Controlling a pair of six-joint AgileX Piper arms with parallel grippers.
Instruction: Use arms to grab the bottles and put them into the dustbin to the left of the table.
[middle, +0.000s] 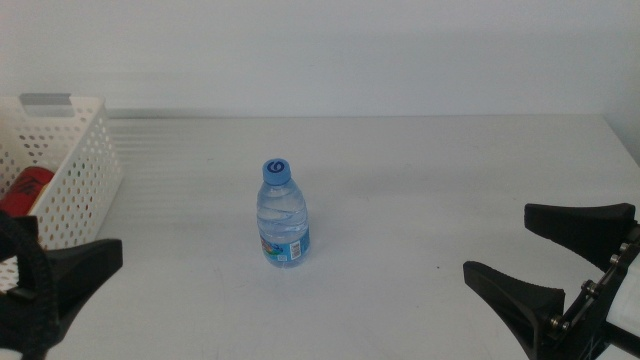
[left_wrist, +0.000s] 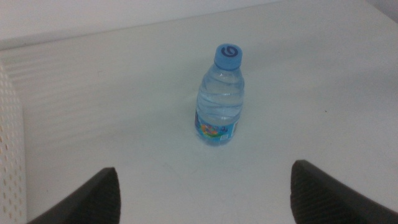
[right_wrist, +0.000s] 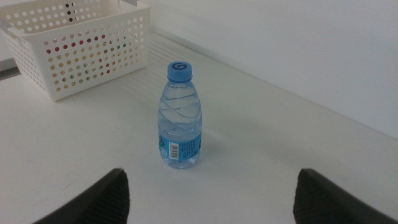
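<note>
Table (middle: 420, 170): white, fills middle view.

Dustbin (middle: 75, 170): upper left of frame, perforated walls, red can (middle: 25, 190) already inside.

Left gripper (middle: 45, 285): lower left corner, jaws spread, holding nothing.

Right gripper (middle: 555, 265): lower right, jaws spread wide, empty.

Water bottle (middle: 283, 215): upright at frame centre, apart from both grippers, blue cap up.

Judgement: last bottle left. Left arm sits nearer dustbin, so better choice. Approach level, straddle body below cap, close gently since thin plastic likely flexes. Lift clear of rim before release.

clear glossy plastic water bottle (middle: 284, 218), perforated white plastic dustbin (middle: 78, 165), smooth matt table (middle: 430, 180)
</note>
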